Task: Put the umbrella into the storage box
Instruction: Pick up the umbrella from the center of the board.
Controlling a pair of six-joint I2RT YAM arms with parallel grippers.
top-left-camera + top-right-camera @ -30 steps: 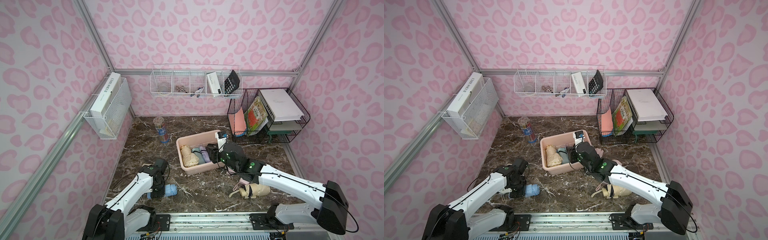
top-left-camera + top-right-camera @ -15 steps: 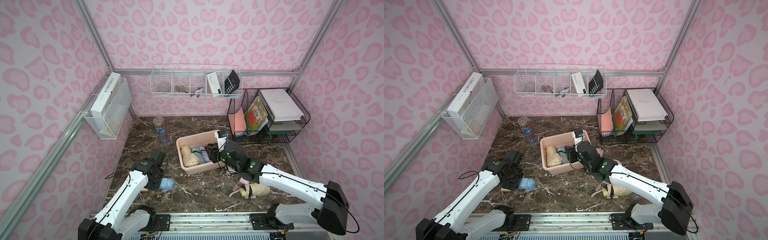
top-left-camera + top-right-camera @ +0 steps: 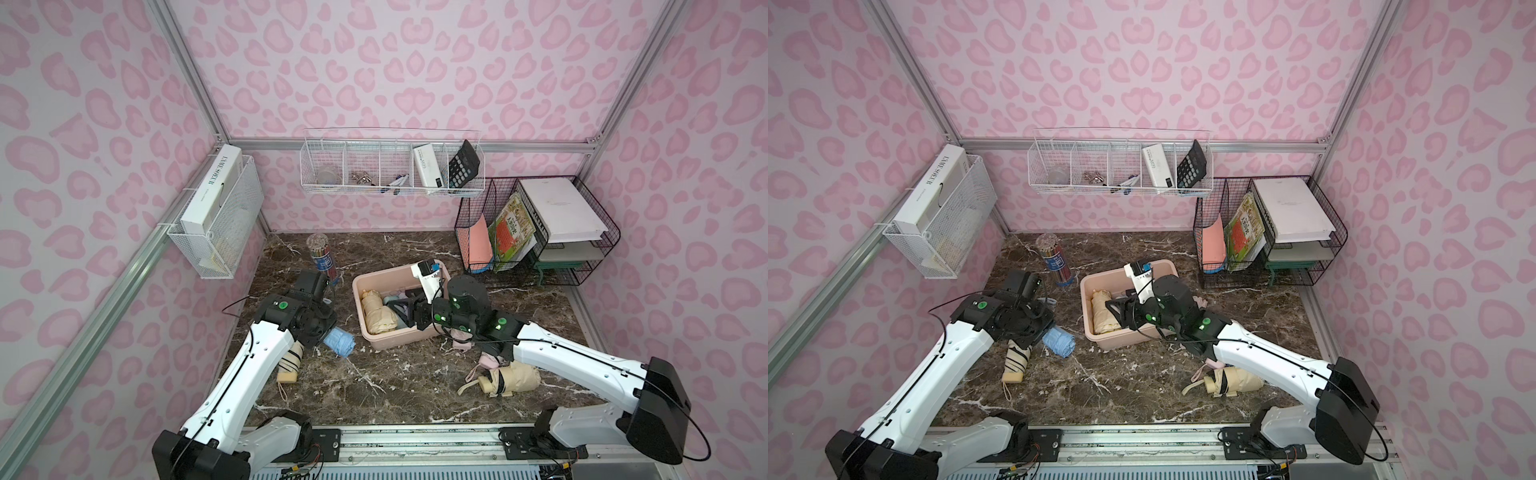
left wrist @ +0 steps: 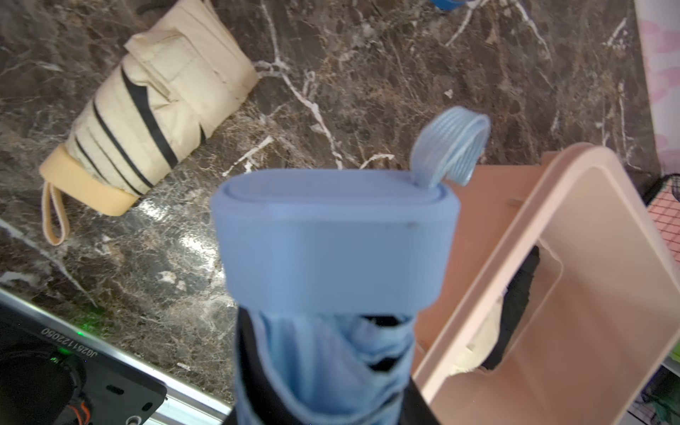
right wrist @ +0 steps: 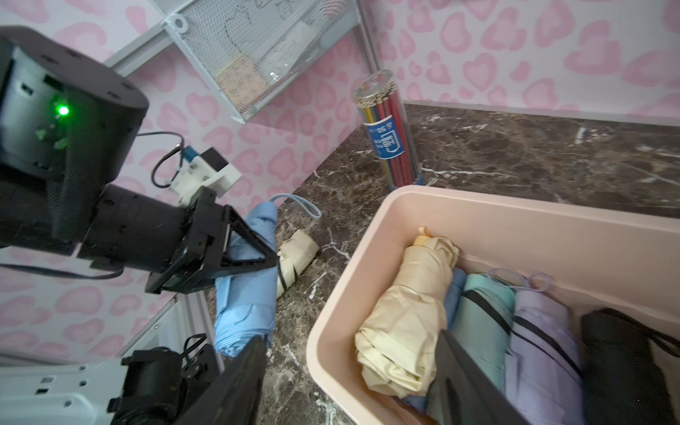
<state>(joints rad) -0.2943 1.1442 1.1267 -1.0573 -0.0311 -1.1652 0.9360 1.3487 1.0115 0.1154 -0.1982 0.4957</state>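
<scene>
Raised off the surface (image 3: 395, 374), the blue umbrella (image 3: 338, 340) is clamped in the left gripper (image 5: 257, 257), ready for the storage box (image 3: 399, 338), over which the right gripper (image 5: 349, 342) is spread apart, empty.

Smooth matt plastic storage box (image 5: 552, 235), creased cloth blue umbrella (image 5: 246, 305), glossy marble-look tabletop (image 3: 395, 386) w/ white veins.

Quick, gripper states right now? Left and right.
Left gripper: shut on the light blue folded fabric umbrella.
Right gripper: open, holding nothing, above the peach-pink plastic storage box.
</scene>
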